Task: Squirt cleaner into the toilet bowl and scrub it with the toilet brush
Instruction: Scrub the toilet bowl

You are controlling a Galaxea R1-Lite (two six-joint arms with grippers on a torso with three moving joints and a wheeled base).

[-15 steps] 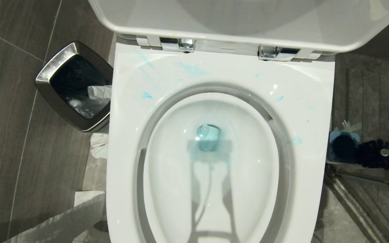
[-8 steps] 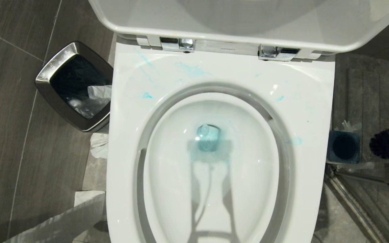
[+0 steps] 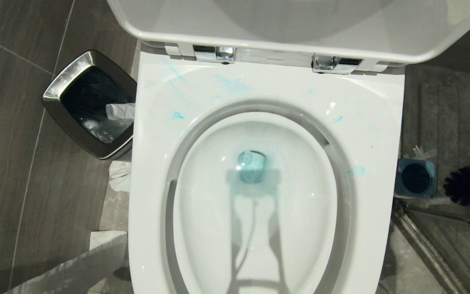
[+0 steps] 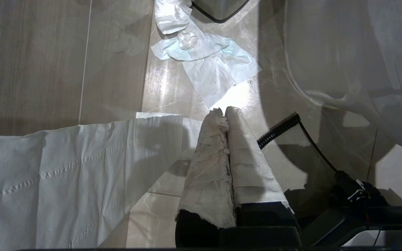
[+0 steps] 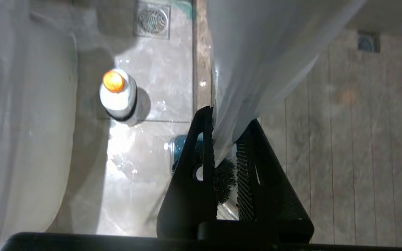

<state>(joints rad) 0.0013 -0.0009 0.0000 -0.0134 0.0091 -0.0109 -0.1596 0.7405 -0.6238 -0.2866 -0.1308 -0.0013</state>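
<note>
My right gripper (image 5: 227, 139) clenched on brush (image 3: 469, 183) handle, bristle head hung off bowl's right side, just past holder (image 3: 416, 178). Bowl (image 3: 255, 196) lay to left of brush, blue cleaner pooled at drain. Bottle (image 5: 118, 96) stood on floor nearby. Seat edge between; lift room looked open. Left gripper (image 4: 226, 115) pressed shut, idle nr floor.

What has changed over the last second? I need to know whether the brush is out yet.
The toilet brush left its blue-grey holder, its black head swinging out beside it, held by the right gripper. Toilet bowl, waste bin and left gripper stayed put.
</note>
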